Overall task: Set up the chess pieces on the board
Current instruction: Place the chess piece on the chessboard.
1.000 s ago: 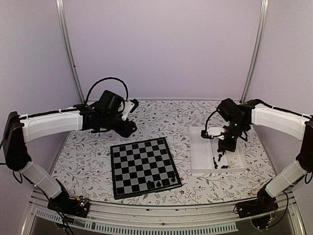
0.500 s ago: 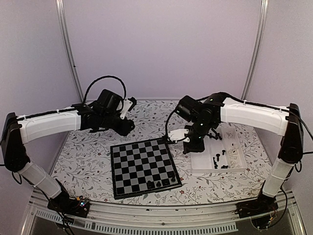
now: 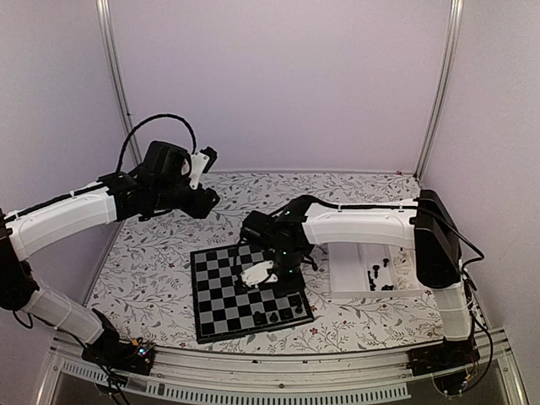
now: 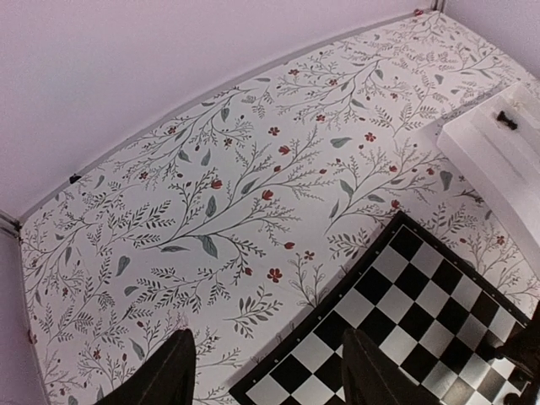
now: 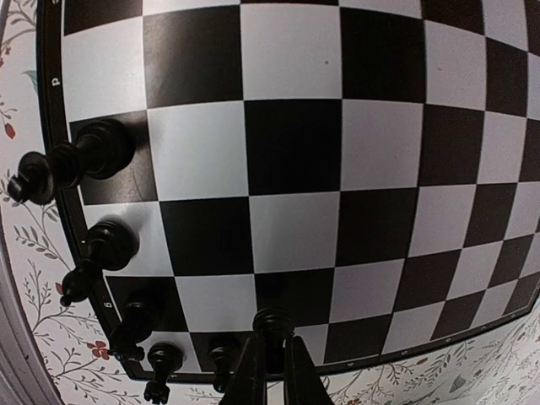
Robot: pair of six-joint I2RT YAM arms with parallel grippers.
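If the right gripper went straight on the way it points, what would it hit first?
Probably the board: the right gripper points down at it, so the black piece it holds would touch a square first. Height is unclear.

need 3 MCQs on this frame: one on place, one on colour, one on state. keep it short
1. Where is the right gripper?
A. over the board
B. over the white tray
C. parked by its own base

2. What colour is the piece between its fingers?
A. cream
B. black
C. red

3. What state is the left gripper in?
A. open, empty
B. shut on a pawn
C. shut on a cloth

Answers:
1 A: the top view shows the right arm stretched out above the squares.
2 B: the right wrist view shows a black piece pinched at the fingertips.
3 A: the left wrist view shows its fingers wide apart with nothing between them.
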